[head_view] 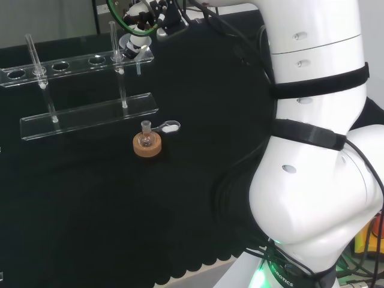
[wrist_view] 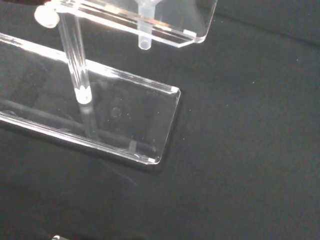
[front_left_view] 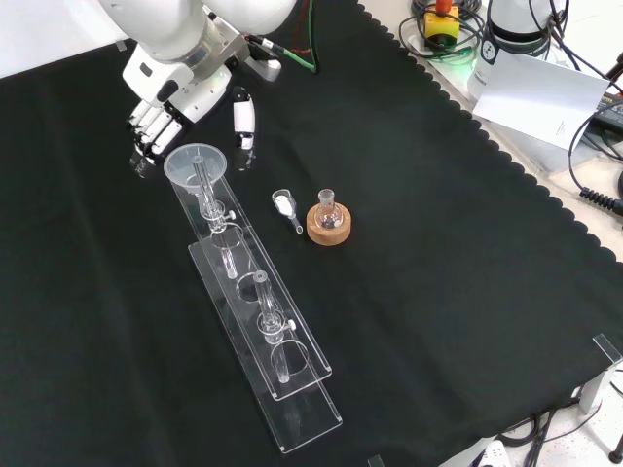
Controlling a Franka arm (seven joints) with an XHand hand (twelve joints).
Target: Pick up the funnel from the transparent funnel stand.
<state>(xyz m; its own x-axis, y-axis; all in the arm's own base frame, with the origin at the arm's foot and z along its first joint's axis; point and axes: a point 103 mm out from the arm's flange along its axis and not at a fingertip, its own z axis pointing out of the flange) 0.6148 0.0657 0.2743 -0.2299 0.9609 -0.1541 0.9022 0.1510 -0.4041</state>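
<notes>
A clear funnel (front_left_view: 195,161) sits in the end hole of the transparent funnel stand (front_left_view: 292,389), at the stand's far end in the front view. In the head view the funnel (head_view: 134,45) is at the right end of the stand's top plate (head_view: 66,65). The hand (front_left_view: 161,112) hovers just beyond the funnel, open, with its fingers (front_left_view: 146,131) on one side and the thumb (front_left_view: 243,122) spread to the other; nothing is held. In the head view the hand (head_view: 150,13) is at the top edge. The wrist view has the funnel's stem (wrist_view: 144,41) below the top plate (wrist_view: 170,27) and the stand's base (wrist_view: 130,120).
A small glass flask on a cork ring (front_left_view: 328,222) stands right of the stand in the front view, with a small white scoop (front_left_view: 286,207) beside it. In the head view the flask (head_view: 147,144) and scoop (head_view: 168,126) lie in front of the stand. The arm's white links (head_view: 312,150) stand at the right.
</notes>
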